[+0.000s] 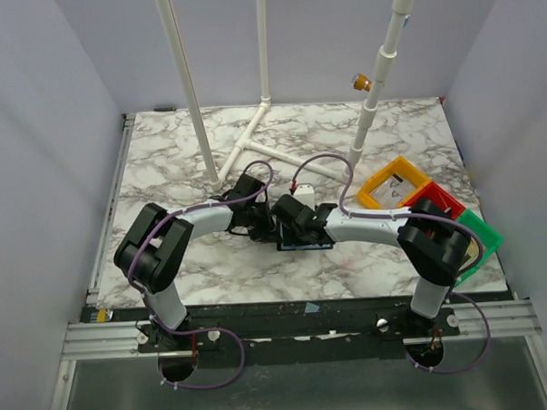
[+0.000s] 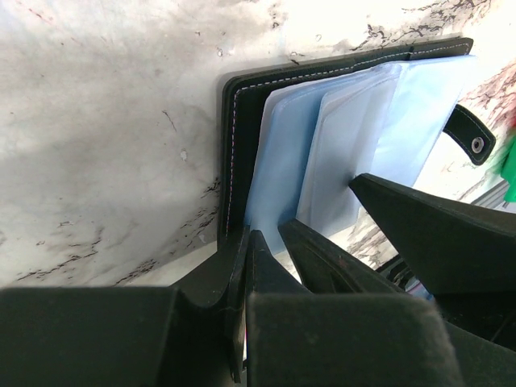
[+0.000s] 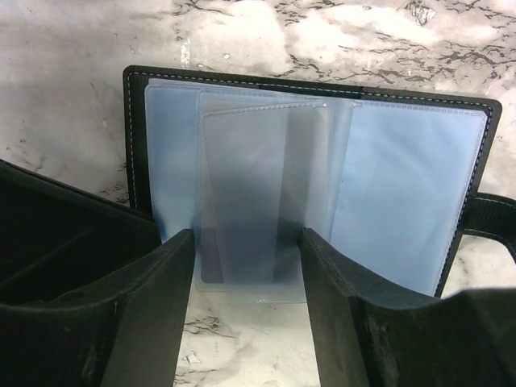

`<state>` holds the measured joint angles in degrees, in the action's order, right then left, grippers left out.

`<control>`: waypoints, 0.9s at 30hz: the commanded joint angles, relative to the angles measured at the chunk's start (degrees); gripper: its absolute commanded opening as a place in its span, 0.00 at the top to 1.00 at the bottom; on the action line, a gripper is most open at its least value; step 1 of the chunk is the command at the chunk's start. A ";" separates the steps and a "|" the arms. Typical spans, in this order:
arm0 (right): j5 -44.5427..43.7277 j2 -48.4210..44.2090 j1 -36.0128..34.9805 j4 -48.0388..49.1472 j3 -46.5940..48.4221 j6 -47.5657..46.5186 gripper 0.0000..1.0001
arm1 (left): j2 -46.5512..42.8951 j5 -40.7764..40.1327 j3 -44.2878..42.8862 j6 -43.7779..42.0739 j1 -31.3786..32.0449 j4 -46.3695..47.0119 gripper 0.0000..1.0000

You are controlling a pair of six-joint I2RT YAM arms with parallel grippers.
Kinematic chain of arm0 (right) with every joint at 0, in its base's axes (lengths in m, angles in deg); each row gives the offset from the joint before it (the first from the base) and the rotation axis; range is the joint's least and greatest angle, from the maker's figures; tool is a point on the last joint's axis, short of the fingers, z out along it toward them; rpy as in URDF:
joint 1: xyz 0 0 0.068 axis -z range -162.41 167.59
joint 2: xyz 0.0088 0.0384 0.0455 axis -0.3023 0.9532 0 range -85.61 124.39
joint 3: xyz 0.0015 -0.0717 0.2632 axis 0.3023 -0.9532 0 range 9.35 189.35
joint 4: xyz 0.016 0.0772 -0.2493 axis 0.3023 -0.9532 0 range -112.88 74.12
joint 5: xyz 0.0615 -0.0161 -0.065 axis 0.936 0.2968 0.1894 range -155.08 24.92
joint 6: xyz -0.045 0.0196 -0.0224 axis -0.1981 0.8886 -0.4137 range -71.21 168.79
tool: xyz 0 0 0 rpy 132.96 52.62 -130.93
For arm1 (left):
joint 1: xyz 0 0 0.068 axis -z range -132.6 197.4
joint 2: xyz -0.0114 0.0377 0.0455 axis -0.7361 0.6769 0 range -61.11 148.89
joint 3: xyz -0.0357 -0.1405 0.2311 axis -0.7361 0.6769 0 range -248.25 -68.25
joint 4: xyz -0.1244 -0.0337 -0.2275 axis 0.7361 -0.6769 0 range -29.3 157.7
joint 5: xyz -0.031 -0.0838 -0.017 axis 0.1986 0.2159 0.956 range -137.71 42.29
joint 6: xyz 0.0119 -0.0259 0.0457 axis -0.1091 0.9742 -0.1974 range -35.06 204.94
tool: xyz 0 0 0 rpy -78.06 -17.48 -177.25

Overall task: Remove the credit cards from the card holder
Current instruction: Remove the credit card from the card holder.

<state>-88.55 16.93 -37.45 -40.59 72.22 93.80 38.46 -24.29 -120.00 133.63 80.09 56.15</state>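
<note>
Wallet: flat black folding card holder (image 3: pixel 310 93) lies open mid-table on marble | pale blue-grey translucent card (image 3: pixel 250 218) juts toward right gripper (image 3: pixel 246 310), long axis between its parted fingers | left gripper (image 2: pixel 262 266) pinches the near cover.

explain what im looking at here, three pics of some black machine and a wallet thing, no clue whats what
These are two robot arms bolted to a marble-patterned table. The overhead picture comes from a fixed camera above and behind them; the other two come from cameras on each wrist. At the table's middle lies the card holder, a black wallet opened flat, with pale blue plastic sleeves. The left gripper sits at the wallet's edge; whether it pinches anything is unclear. The right gripper is open, its fingers either side of a translucent card or sleeve. Yellow, red and green bins sit to the right.
</note>
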 commanded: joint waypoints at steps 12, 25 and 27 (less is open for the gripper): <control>8.49 -5.66 3.13 7.68 -8.46 3.54 0.35 | 1.13 -0.62 -0.68 -1.24 -0.26 -1.74 1.00; 12.89 -8.02 6.04 12.86 -13.33 5.38 0.39 | 1.25 -0.66 -0.72 -1.54 -0.34 -1.72 1.00; 12.92 -7.75 6.09 12.84 -13.39 5.48 0.41 | 1.24 -0.65 -0.72 -1.54 -0.26 -1.73 1.00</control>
<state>-77.88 8.84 -31.64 -27.82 60.46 98.13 38.46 -24.29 -120.13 133.22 80.02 55.93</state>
